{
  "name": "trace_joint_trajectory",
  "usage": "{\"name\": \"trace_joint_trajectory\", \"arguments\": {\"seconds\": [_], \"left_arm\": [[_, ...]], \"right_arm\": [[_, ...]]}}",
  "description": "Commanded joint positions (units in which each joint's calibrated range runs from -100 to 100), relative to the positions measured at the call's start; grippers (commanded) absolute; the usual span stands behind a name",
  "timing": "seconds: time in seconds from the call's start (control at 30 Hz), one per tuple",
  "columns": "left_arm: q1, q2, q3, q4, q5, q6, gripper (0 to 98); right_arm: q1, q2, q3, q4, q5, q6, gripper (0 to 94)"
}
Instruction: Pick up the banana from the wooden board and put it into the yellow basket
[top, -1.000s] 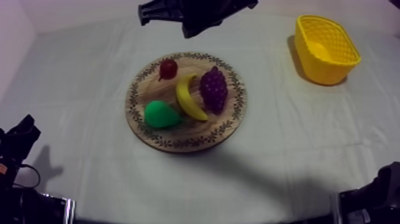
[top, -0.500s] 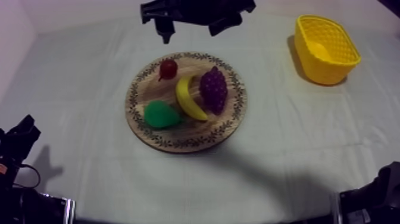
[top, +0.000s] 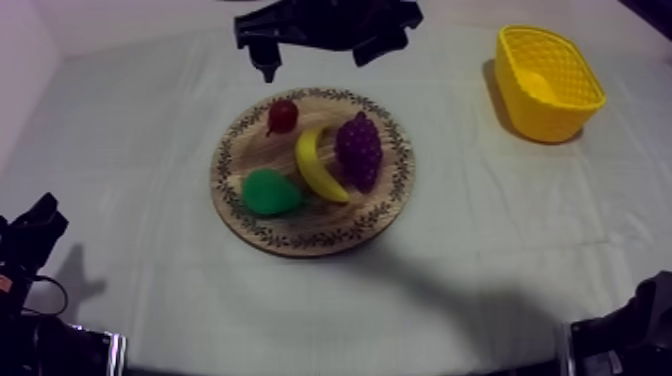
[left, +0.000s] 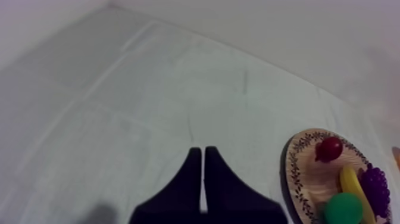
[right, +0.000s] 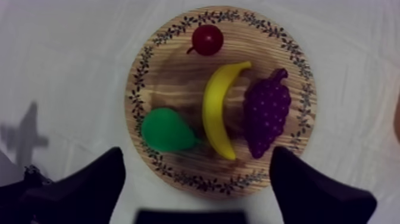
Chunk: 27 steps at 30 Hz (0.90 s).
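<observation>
The yellow banana (top: 318, 165) lies in the middle of the round wooden board (top: 310, 228), between the grapes (top: 359, 150) and the green pear (top: 268, 192). My right gripper (top: 315, 50) hangs open above the board's far edge, nothing between its fingers. From the right wrist the banana (right: 220, 110) lies on the board (right: 143, 71) ahead of the spread right gripper (right: 202, 196). The yellow basket (top: 547, 82) stands at the far right. My left gripper (left: 203, 179) is shut on nothing, low over the cloth left of the board (left: 297, 179).
A small red fruit (top: 283, 115) sits on the board's far side, close to the banana's tip. Bare cloth lies between the board and the basket. My left arm (top: 30, 250) rests at the near left edge.
My right gripper has gone from shut to wide open above the board's far edge. The fruit, the basket and the left arm have not moved.
</observation>
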<state>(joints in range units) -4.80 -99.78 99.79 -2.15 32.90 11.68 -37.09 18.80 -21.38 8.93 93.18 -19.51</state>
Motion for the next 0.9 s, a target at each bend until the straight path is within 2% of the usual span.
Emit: {"name": "trace_joint_trajectory", "arguments": {"seconds": [0.0, 0.37, 0.87], "left_arm": [[-0.01, -0.05, -0.01, -0.03, 0.00, 0.02, 0.1], [-0.01, -0.05, -0.01, -0.03, 0.00, 0.02, 0.1], [-0.01, -0.05, -0.01, -0.03, 0.00, 0.01, 0.1]], "right_arm": [[0.04, 0.81, 0.60, -0.06, -0.80, 0.10, 70.5], [0.90, 9.54, 5.18, -1.19, -6.93, 0.19, 63.6], [2.36, 23.11, 1.62, -2.55, -11.87, 1.58, 57.2]]}}
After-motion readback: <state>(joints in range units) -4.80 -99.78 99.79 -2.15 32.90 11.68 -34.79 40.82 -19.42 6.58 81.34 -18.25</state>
